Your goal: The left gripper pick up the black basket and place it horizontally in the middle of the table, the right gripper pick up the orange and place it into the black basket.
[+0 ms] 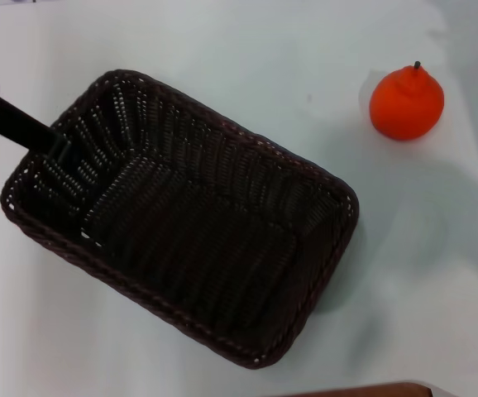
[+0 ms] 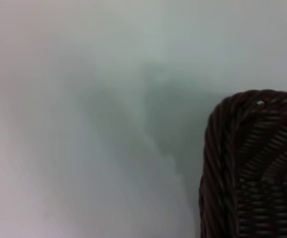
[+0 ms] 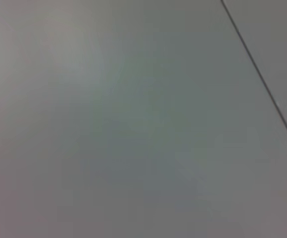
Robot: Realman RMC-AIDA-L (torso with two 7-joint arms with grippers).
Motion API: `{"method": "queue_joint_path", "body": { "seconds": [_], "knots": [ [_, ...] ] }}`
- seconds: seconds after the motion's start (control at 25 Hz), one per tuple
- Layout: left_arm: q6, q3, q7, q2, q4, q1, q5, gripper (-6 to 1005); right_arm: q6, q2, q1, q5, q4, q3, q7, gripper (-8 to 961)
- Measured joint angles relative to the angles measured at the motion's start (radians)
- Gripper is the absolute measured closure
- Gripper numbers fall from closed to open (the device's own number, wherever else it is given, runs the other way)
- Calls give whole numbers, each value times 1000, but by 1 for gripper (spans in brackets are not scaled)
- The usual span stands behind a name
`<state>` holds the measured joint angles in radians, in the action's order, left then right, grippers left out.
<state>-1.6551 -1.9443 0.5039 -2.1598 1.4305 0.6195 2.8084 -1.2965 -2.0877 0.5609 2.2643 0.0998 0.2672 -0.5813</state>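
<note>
While the black slim-fingered left gripper (image 1: 57, 147) reaches the far-left rim, grip unclear, the dark woven wicker basket (image 1: 198, 223) looks light, stiff; braided rim suits pinching.

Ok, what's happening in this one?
The left gripper reaches in from the left and sits at the far-left end of the black basket, at its inner wall. The basket lies diagonally on the white table and is empty. The orange sits apart on the table, to the basket's right, untouched. The right gripper is not in view.
</note>
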Motion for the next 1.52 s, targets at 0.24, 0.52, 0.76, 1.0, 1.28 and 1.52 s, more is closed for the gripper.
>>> {"method": "queue_joint_path", "body": {
  "seconds": [0.24, 0.52, 0.76, 1.0, 1.28, 1.52],
  "knots": [
    [-42, -150, -120, 1, -10, 15, -16, 812, 1, 0, 0, 1, 0, -33, -1, 59],
    [-63, -267, -271, 1, -45, 5, -19, 850, 7, 0, 4, 1, 1, -34, -1, 62],
    [-59, -362, -328, -2, -36, -44, -120, 851, 7, 0, 4, 1, 9, -34, -1, 64],
    [-49, -421, -344, -4, -43, -84, -167, 850, 7, 0, 4, 1, 11, -34, 0, 65],
    [-19, -367, -333, -7, -45, -110, -209, 850, 24, 1, 10, 1, 14, -34, 0, 68],
    [9, -298, -316, -6, -79, -107, -228, 852, 28, 1, 15, 1, 14, -34, 0, 70]
  ]
}}
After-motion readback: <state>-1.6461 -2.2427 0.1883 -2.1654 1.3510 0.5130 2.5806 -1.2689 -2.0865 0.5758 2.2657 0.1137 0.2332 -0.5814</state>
